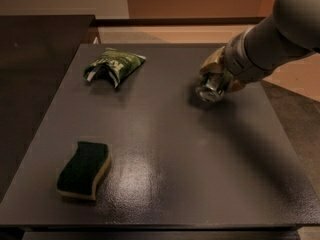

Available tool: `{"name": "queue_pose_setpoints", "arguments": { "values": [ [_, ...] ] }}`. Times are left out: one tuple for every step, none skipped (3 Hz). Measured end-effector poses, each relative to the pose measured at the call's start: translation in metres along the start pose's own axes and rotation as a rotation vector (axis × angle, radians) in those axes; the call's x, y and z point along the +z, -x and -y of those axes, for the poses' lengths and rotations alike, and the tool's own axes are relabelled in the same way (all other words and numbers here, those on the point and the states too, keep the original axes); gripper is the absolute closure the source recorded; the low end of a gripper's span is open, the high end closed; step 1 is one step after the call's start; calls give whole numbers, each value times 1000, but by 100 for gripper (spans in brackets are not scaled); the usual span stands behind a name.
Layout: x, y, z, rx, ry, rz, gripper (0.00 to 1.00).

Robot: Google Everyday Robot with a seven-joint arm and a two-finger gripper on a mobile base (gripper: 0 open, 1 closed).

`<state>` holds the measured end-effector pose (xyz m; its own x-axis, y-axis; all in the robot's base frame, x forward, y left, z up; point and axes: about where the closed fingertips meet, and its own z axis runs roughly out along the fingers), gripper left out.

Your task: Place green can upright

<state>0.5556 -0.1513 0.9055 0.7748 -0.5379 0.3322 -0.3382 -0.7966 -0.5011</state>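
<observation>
The green can (207, 89) is in the camera view at the right rear of the dark table (170, 154). Its shiny silver end faces the camera and tilts down toward the tabletop, and its green sides are mostly hidden. My gripper (214, 80) comes in from the upper right on a grey arm (280, 31). It is shut on the can, which it holds low over the table, at or just above the surface.
A green-and-white foil snack bag (114, 64) lies at the rear left of the table. A dark green sponge with a yellow base (84, 170) lies at the front left. A darker counter (35, 59) adjoins the table's left side. Floor shows beyond the right edge.
</observation>
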Motion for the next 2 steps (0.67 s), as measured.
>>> {"name": "queue_pose_setpoints", "arguments": {
  "values": [
    [0,0,0,0,0,0,100],
    [-1,-1,6,-42,-6,-22,100]
  ]
}}
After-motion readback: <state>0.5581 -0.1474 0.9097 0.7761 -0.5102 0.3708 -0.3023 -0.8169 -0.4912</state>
